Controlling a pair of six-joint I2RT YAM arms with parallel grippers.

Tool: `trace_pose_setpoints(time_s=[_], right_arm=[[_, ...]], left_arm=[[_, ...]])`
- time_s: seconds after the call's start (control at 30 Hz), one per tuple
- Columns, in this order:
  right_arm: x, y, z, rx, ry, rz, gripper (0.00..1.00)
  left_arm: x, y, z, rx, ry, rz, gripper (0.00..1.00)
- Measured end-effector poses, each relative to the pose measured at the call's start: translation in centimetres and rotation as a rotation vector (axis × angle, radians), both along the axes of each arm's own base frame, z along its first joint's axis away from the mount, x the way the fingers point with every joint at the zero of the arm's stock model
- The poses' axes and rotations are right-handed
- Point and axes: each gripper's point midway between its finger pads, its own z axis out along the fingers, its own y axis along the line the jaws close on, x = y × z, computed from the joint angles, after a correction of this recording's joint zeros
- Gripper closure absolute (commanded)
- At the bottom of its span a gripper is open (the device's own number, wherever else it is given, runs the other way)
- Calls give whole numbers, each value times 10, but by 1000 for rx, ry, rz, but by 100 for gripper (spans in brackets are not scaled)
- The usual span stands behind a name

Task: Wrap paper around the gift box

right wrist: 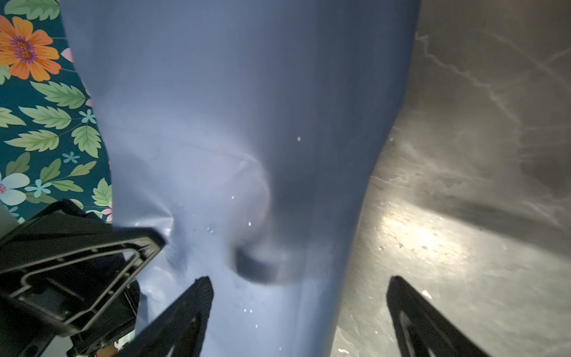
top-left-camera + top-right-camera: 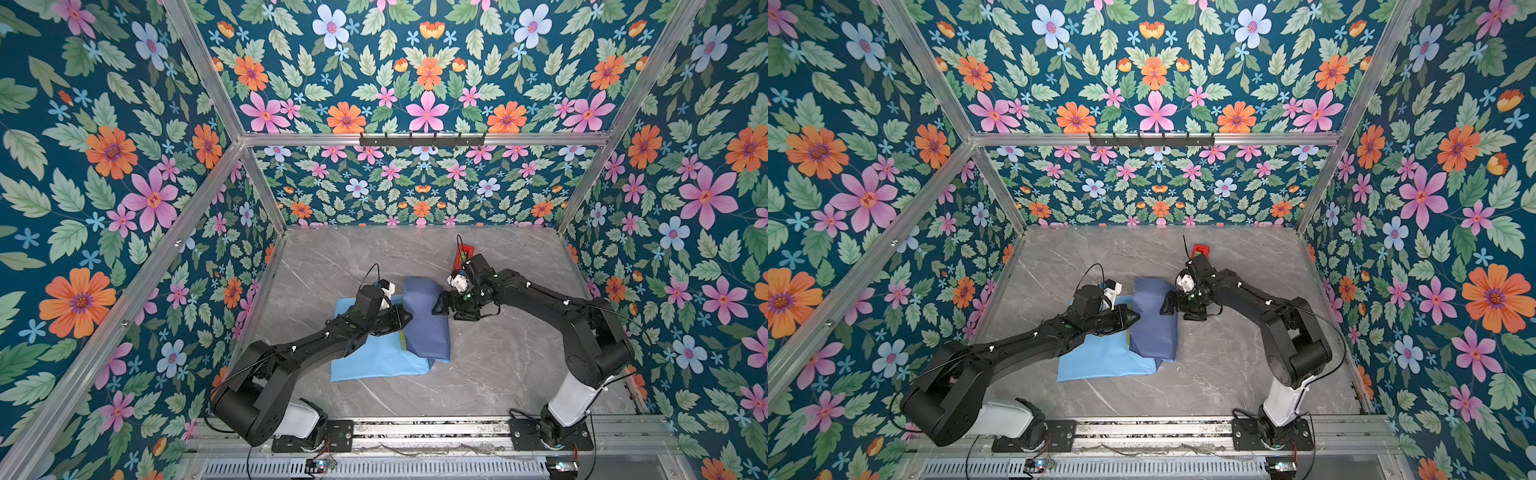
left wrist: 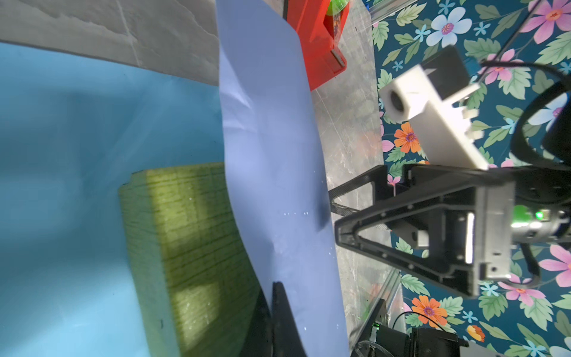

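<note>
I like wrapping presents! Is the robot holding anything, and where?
The left gripper pinches the paper at the edge of its dark folded-over flap. The right gripper is open, holding nothing.

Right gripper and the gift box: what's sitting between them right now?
The paper: its slate-blue flap drapes over the gift box, standing between it and the open right gripper, as the left wrist view shows.

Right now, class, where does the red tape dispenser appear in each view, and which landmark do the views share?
In a top view: red tape dispenser, far back, right of centre.
In a top view: the same spot.
Left wrist view: at the picture's edge, beyond the paper.
Right wrist view: not in it.
Shared landmark: the paper's slate-blue flap.
</note>
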Motion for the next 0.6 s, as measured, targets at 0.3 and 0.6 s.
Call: trace_pose_setpoints(time_s=[0.3, 0.6], right_arm=[[-2, -1, -10, -16, 26, 4, 14], [0, 0, -11, -19, 23, 15, 15]], left_arm=[[-1, 3, -4, 19, 2, 5, 100], [-1, 6, -5, 32, 0, 13, 100]])
